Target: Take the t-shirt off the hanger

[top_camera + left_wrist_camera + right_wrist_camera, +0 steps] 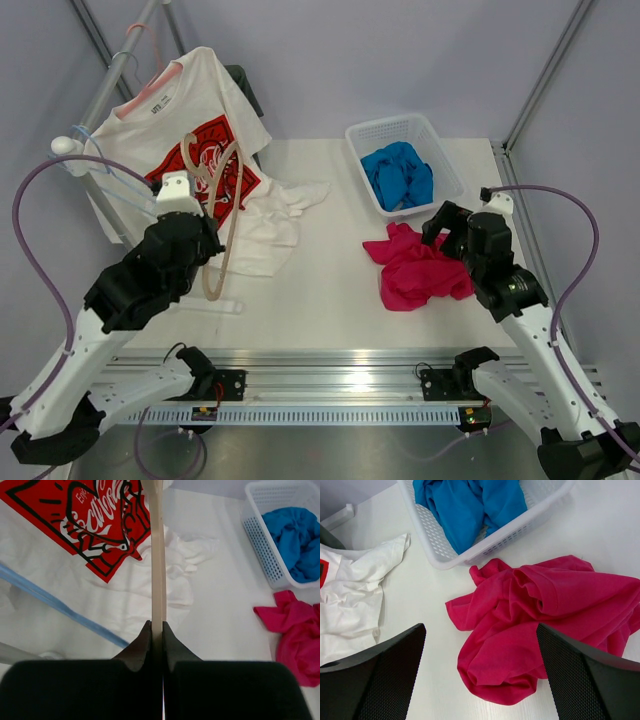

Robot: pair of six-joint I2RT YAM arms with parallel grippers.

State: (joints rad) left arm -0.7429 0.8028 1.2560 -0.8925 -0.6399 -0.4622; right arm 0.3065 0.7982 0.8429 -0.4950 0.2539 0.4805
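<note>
The magenta-red t-shirt (420, 270) lies crumpled on the table at the right, off the hanger. It takes up the middle and right of the right wrist view (545, 610). My right gripper (440, 225) is open and empty well above it. The beige wooden hanger (228, 235) is bare and held up over the left of the table. My left gripper (203, 213) is shut on its thin edge (158, 570), with the jaws pressed against the wood (157, 630).
A white basket (390, 125) with a blue cloth (398, 175) stands at the back right. A white Coca-Cola t-shirt (200, 120) hangs from the rack (120, 70) at the back left and trails onto the table. Thin blue wire hangers (110, 172) sit beside it.
</note>
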